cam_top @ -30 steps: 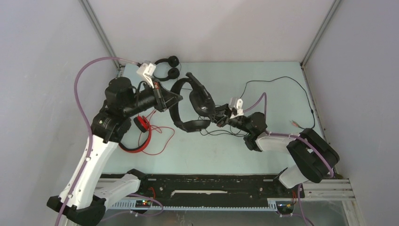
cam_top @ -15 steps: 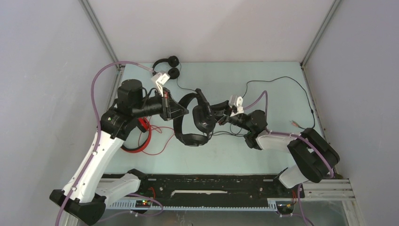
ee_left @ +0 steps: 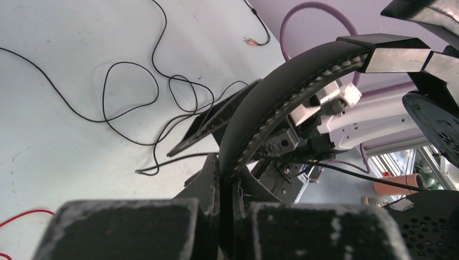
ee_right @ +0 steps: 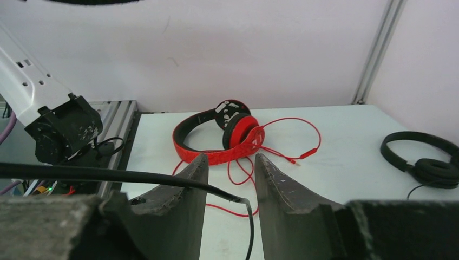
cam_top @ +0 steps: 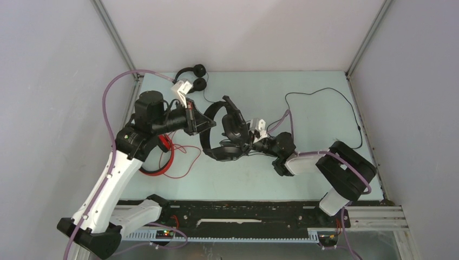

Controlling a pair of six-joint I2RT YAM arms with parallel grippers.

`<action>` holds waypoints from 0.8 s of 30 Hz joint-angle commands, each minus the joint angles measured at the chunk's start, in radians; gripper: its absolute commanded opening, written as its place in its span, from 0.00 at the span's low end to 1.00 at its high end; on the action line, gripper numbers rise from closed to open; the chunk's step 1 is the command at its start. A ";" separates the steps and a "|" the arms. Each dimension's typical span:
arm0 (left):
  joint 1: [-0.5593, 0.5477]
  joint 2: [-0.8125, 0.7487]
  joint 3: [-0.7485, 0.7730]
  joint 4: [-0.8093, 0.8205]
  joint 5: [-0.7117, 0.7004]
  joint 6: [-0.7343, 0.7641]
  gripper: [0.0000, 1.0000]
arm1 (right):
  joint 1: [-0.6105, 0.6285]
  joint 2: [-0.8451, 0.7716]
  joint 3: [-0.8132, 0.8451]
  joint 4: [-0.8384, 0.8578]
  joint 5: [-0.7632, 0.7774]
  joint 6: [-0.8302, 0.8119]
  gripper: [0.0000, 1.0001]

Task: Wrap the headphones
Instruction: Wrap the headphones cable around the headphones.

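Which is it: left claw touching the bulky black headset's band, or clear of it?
Touching. In the left wrist view the left claw is shut on the bulky black headset, with its band pinched between both fingers and no gap showing.

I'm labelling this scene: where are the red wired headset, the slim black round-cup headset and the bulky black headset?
Red wired headset (ee_right: 244, 134): right wrist view, red ear cup.
Slim black round-cup headset (ee_right: 433, 169): right wrist view, ear cup.
Bulky black headset (ee_left: 265, 97): left wrist view, headband.

I record one red headset (ee_right: 238, 135), black-lined; one bulkier black headset (cam_top: 234, 125); one slim black headset (cam_top: 199, 82); table (cam_top: 319, 130) pale mint throughout.
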 commanded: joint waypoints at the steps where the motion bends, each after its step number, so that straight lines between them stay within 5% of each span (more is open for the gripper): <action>1: -0.002 0.001 0.081 0.085 -0.039 -0.063 0.00 | 0.028 0.026 0.031 0.089 0.036 -0.010 0.40; 19: 0.039 0.005 0.113 0.151 -0.103 -0.110 0.00 | 0.094 0.114 0.031 0.094 0.051 0.029 0.45; 21: 0.041 0.003 0.113 0.156 -0.097 -0.116 0.00 | 0.094 0.120 0.031 0.094 0.064 0.029 0.37; 24: 0.043 -0.002 0.115 0.154 -0.067 -0.120 0.00 | 0.082 0.129 0.031 0.094 0.081 0.032 0.09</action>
